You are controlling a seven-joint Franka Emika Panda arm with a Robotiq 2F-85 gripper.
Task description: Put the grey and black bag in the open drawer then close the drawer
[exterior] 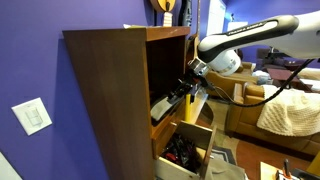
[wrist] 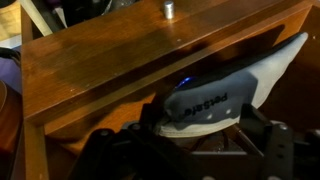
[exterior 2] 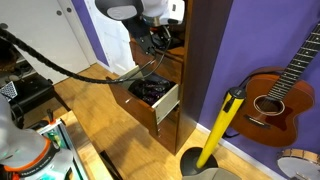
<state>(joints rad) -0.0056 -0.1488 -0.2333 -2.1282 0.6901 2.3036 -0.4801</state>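
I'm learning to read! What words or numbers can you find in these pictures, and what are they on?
Dark lettering on the grey and black bag, in the wrist view: it is one short word that looks upside down and is too blurred to read.
Both exterior views: no words, numbers or signs can be read.

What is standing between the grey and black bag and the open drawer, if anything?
Nothing visible blocks the way. The grey and black bag is right at the gripper, above the open drawer. The drawer's top is uncovered, though dark items already lie inside it.
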